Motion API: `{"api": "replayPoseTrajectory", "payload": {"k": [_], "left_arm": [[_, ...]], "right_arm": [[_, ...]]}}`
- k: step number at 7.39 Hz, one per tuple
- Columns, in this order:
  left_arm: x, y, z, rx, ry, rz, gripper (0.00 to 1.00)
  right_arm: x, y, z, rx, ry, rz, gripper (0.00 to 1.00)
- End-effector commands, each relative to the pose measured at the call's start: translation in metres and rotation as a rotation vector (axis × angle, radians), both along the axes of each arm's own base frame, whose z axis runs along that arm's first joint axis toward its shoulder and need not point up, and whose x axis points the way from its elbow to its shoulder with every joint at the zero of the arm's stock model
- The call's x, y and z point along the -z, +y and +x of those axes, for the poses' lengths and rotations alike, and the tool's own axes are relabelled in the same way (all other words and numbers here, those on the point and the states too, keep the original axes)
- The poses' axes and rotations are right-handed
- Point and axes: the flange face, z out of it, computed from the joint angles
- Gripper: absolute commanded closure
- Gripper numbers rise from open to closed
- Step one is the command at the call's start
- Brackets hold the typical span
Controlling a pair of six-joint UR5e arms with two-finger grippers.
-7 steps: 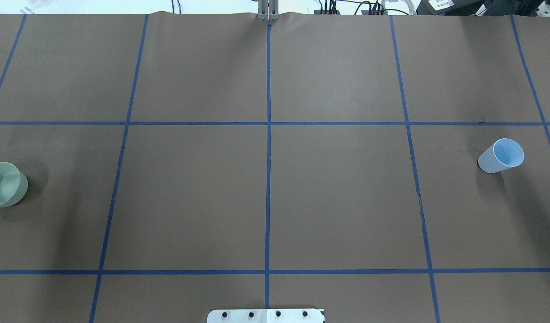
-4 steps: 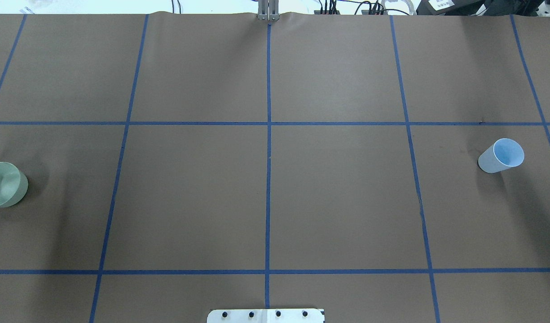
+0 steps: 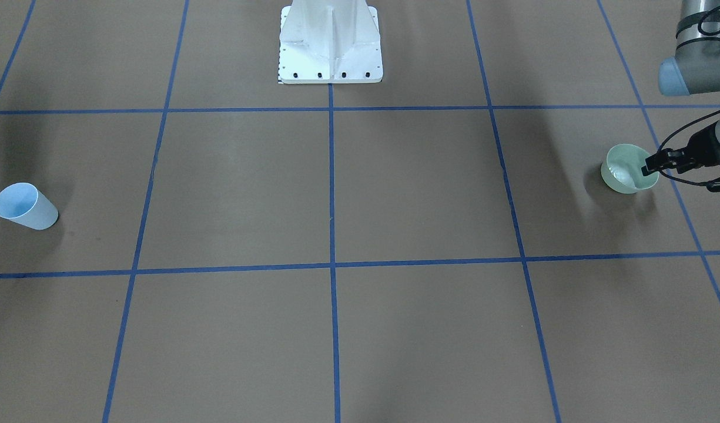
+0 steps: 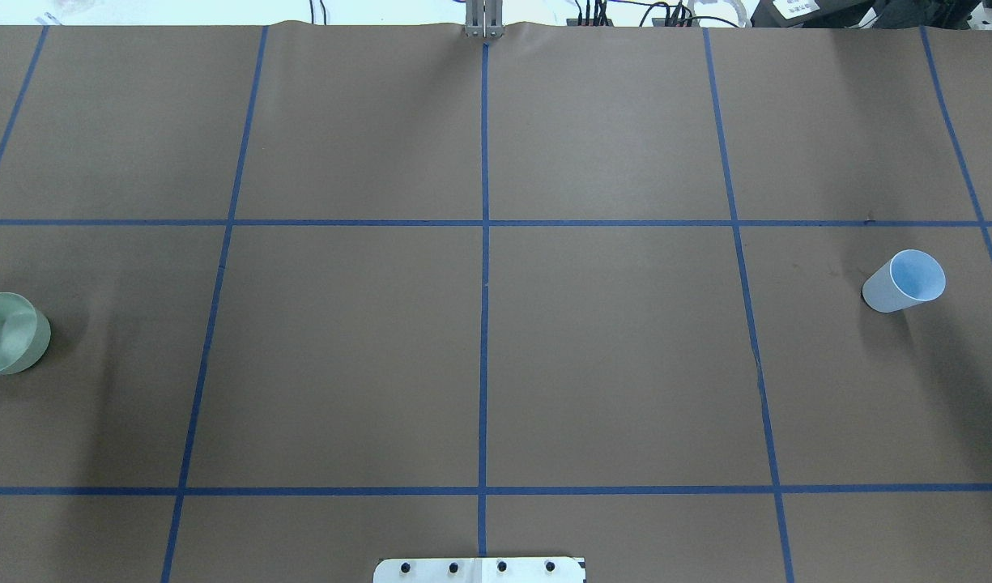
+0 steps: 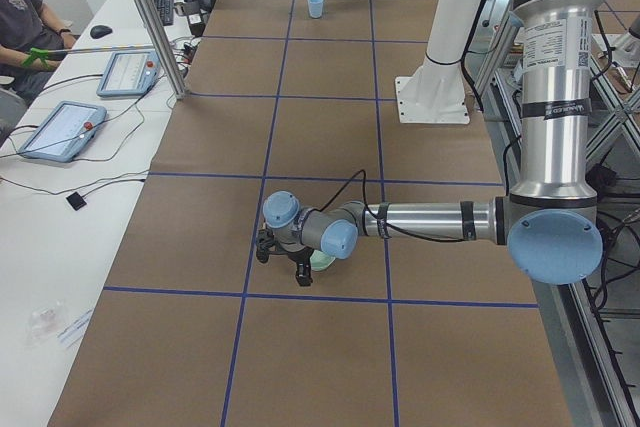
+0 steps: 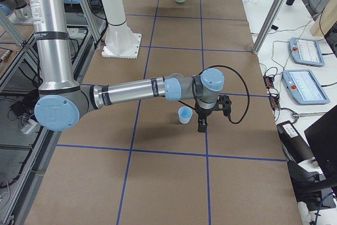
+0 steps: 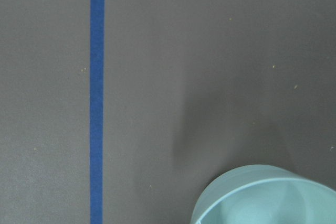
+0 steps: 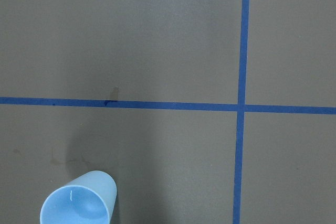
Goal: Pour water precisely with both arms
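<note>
Since both cups stand on the surface (image 4: 609, 348) with neither lifted, the step in hand is judged to be the taking of the cups. It would best be done with each cup gripped by its wall below the rim, squeezed lightly so that a thin wall is not buckled, and kept upright. With 12 o'clock taken as the far edge in the overhead view, the green cup (image 3: 617, 183) is found at 9 o'clock and the blue cup (image 4: 883, 295) at 3 o'clock, well apart. The left arm (image 3: 700, 70) is stretched low, its jaws held at or over the green cup's rim on the 9 o'clock side. Contact cannot be told, but the jaws are apart and starting to close. The right arm (image 6: 131, 89) is held near the blue cup, seemingly above it and towards 3 o'clock. Its jaws are open. A pale sheen (image 3: 620, 171) inside the green cup is taken to be the water, though this is not certain. The blue cup looks empty and is judged the receiver. A slow tilt over its rim would be called for.
</note>
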Motion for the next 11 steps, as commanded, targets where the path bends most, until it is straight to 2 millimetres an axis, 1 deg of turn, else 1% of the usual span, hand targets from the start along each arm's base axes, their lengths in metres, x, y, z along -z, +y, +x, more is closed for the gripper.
{"api": "replayPoseTrajectory", "payload": {"k": [1,2,5,6,8,9,10,11], "left_arm": [[-0.004,0.005,0.002,-0.01,0.001,0.001,0.44],[-0.004,0.006,0.002,-0.012,0.001,0.001,0.57],[-0.004,0.009,0.011,-0.031,0.0,0.0,0.58],[-0.004,0.009,0.011,-0.031,0.001,0.001,1.0],[0.0,0.008,0.012,-0.031,0.007,0.004,1.0],[0.026,0.002,0.014,-0.024,0.03,0.032,1.0],[0.076,-0.005,0.021,-0.032,0.089,0.058,1.0],[0.14,-0.029,0.033,-0.027,0.106,0.071,1.0]], "right_arm": [[0.002,-0.001,0.0,0.0,0.0,0.003,0.01],[0.005,0.0,0.0,0.0,-0.001,0.01,0.01],[0.007,0.0,0.0,0.0,-0.002,0.014,0.01],[0.007,0.0,0.0,0.0,-0.002,0.014,0.01],[0.007,0.0,0.0,0.0,-0.002,0.014,0.01],[0.007,0.0,0.0,0.0,0.0,0.015,0.01],[0.008,0.0,0.0,0.0,0.0,0.015,0.01],[0.008,0.0,0.0,0.0,-0.002,0.015,0.01]]}}
